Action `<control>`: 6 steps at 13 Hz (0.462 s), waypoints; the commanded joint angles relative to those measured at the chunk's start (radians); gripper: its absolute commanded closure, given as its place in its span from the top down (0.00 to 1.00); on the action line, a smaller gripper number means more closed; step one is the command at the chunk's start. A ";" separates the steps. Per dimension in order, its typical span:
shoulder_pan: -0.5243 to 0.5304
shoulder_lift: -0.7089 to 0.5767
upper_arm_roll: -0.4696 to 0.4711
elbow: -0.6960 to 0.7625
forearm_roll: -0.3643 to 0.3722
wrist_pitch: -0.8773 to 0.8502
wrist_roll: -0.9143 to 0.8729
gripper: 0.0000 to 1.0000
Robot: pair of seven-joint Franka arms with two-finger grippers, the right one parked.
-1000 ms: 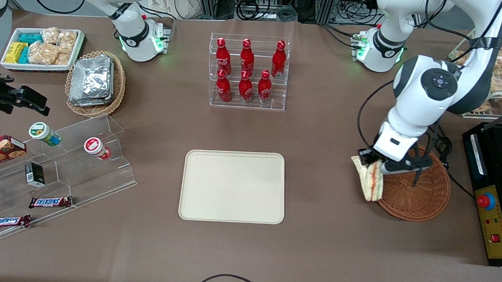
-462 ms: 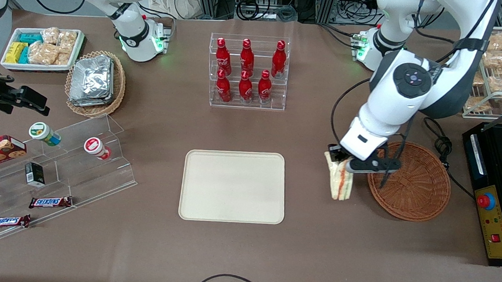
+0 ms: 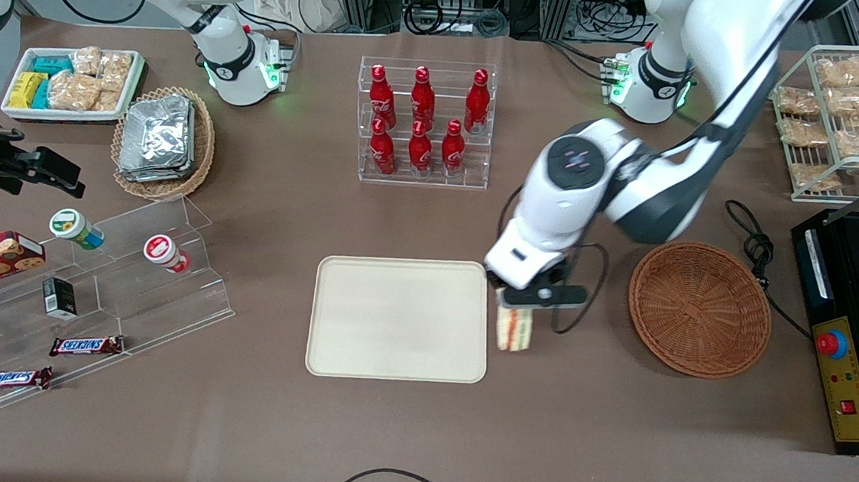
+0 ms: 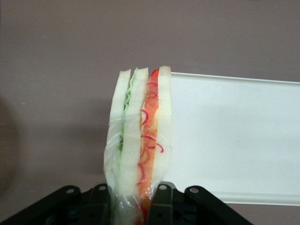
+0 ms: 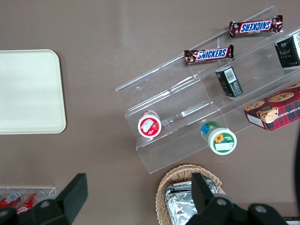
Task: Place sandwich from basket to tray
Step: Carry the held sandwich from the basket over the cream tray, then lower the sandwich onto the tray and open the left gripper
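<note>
The gripper (image 3: 520, 303) is clamped on the sandwich (image 3: 514, 329), pinching it at one end so the wedge hangs down, filling stripes showing on its edge. A second ago it was hanging at the basket's rim; half a second ago it was over open tabletop (image 3: 575, 436); now it hovers just beside the tray (image 3: 399, 319), at the edge facing the basket (image 3: 698, 309). The basket sits bare, well apart from the load. From the wrist, the sandwich (image 4: 139, 150) is gripped between the fingers (image 4: 161, 206), with the tray's rim (image 4: 234, 78) right alongside. So the carry looks nearly done: by my reading, a short slide over the rim, a drop toward the tray floor, then release. Watch that wrap, which could cling to the fingers on opening.
</note>
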 commanded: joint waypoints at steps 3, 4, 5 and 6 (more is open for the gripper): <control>-0.083 0.205 -0.004 0.200 0.072 -0.059 -0.014 0.03; -0.101 0.239 -0.002 0.228 0.076 -0.059 -0.009 0.04; -0.121 0.271 0.004 0.252 0.078 -0.059 -0.007 0.04; -0.144 0.299 0.022 0.275 0.078 -0.058 -0.004 0.04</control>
